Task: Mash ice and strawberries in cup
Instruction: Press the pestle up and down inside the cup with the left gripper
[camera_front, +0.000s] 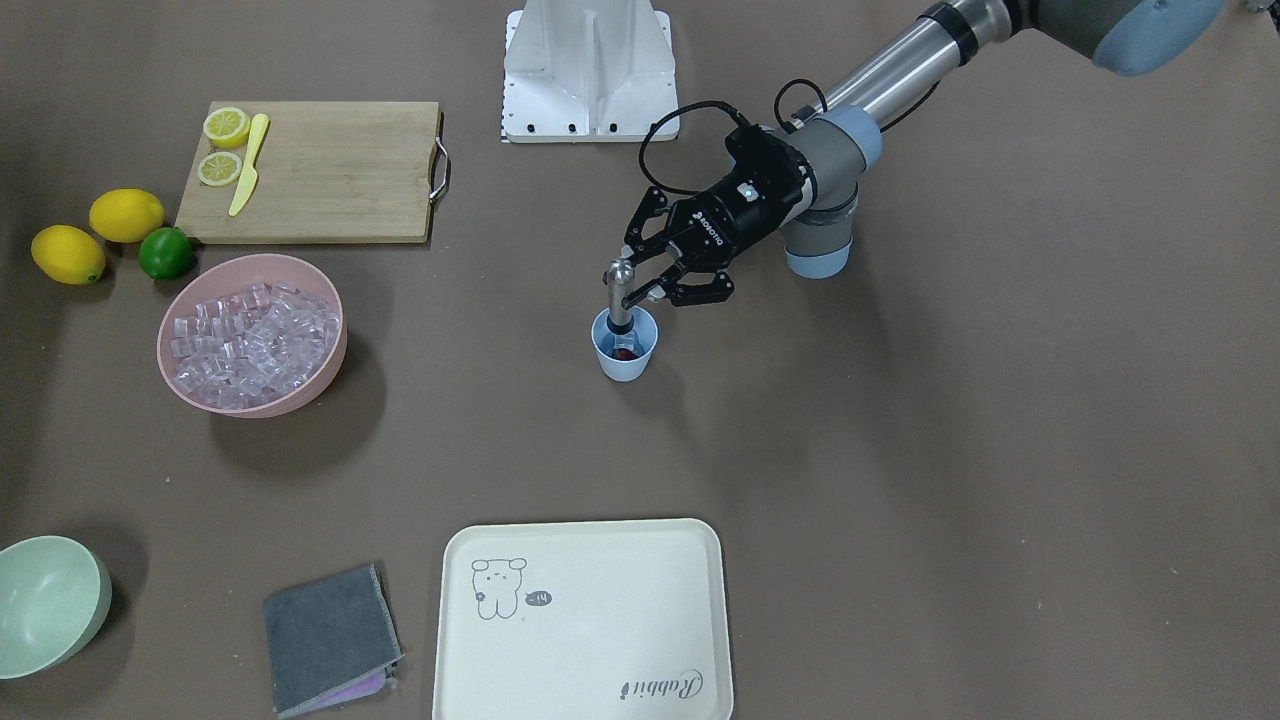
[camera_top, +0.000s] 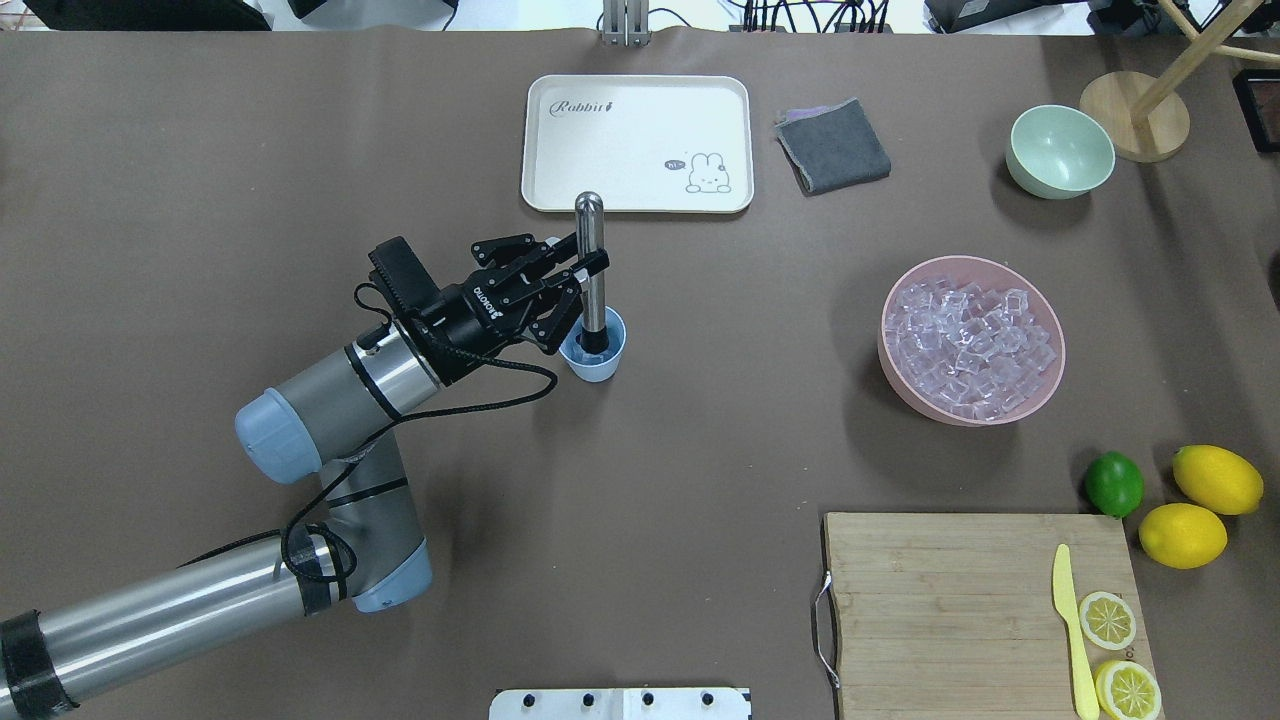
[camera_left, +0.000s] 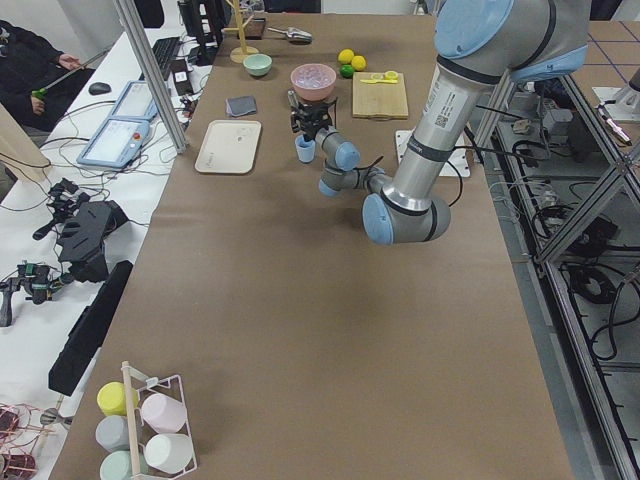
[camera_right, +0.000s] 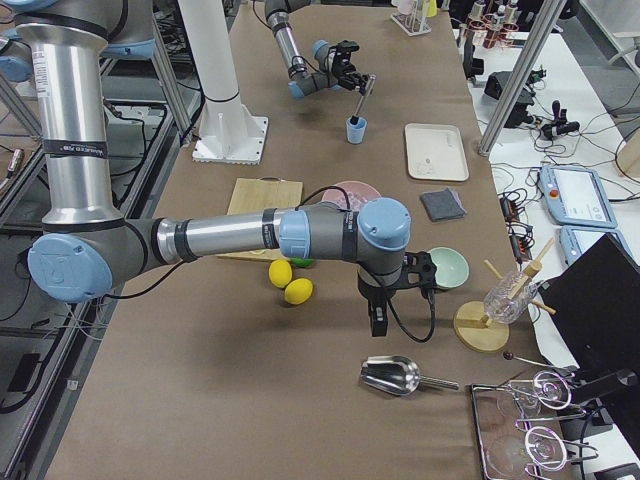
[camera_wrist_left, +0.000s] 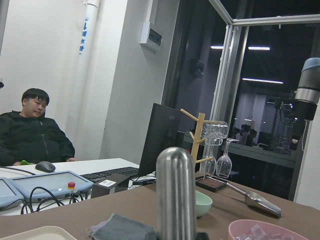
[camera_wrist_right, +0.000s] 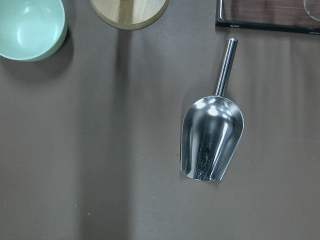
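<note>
The light-blue cup (camera_front: 625, 366) stands mid-table, also in the overhead view (camera_top: 596, 366). A steel muddler (camera_top: 590, 258) stands upright in it, its rounded top filling the left wrist view (camera_wrist_left: 176, 195). My left gripper (camera_front: 632, 283) is shut on the muddler's shaft just above the cup rim. A bit of red strawberry (camera_front: 625, 353) shows at the cup's bottom beside the muddler. Ice cubes (camera_front: 250, 338) fill the pink bowl (camera_top: 893, 378). My right gripper (camera_right: 380, 318) hangs over a steel scoop (camera_wrist_right: 212, 137) at the table's far end; it is wide open.
A cream tray (camera_top: 637, 143) and a grey cloth (camera_top: 833, 146) lie beyond the cup. A pale green bowl (camera_top: 1060, 152), a cutting board (camera_top: 960, 600) with lemon halves and a yellow knife, a lime (camera_top: 1113, 483) and two lemons are at the right.
</note>
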